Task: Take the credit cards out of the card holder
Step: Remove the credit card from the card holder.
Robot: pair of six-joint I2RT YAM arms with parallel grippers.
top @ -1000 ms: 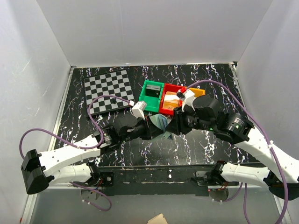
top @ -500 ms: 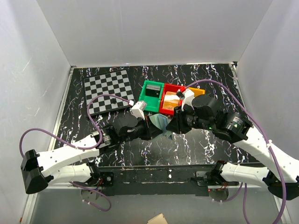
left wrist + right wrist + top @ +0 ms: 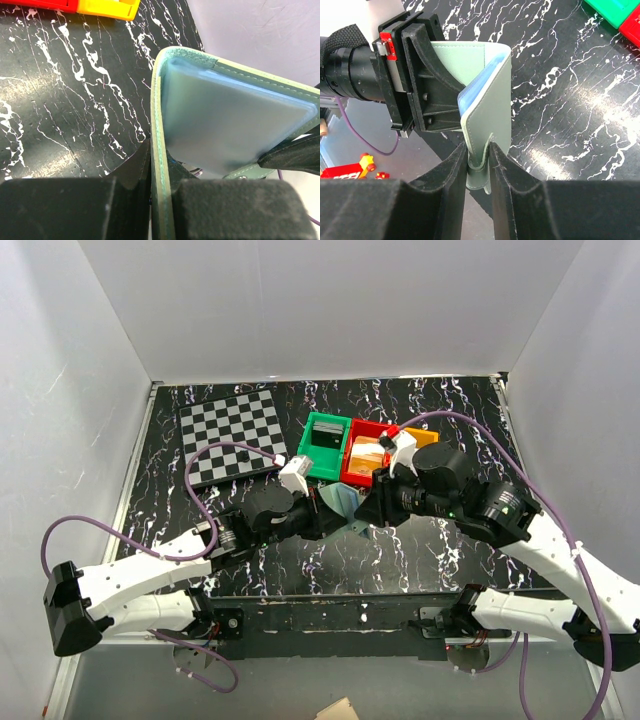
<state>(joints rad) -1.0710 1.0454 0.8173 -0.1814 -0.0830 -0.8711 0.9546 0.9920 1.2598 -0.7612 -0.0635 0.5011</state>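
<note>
The sage-green card holder [image 3: 342, 502] hangs above the table between both grippers, partly open. My left gripper [image 3: 322, 517] is shut on one flap's edge [image 3: 161, 165]. My right gripper [image 3: 366, 512] is closing around the other flap and its snap tab [image 3: 479, 160]. The light blue pocketed inside [image 3: 225, 125] shows between the flaps, also in the right wrist view [image 3: 477, 90]. No separate credit cards can be made out; anything inside the pockets is hidden.
A green bin [image 3: 325, 445], a red bin [image 3: 362, 452] and an orange bin [image 3: 420, 437] stand just behind the grippers. A checkerboard [image 3: 230, 435] lies at the back left. White walls enclose the black marbled table [image 3: 400, 540].
Almost nothing: the left gripper keeps its hold on the card holder, the right one is closing around it, and the left arm has shifted very slightly.
</note>
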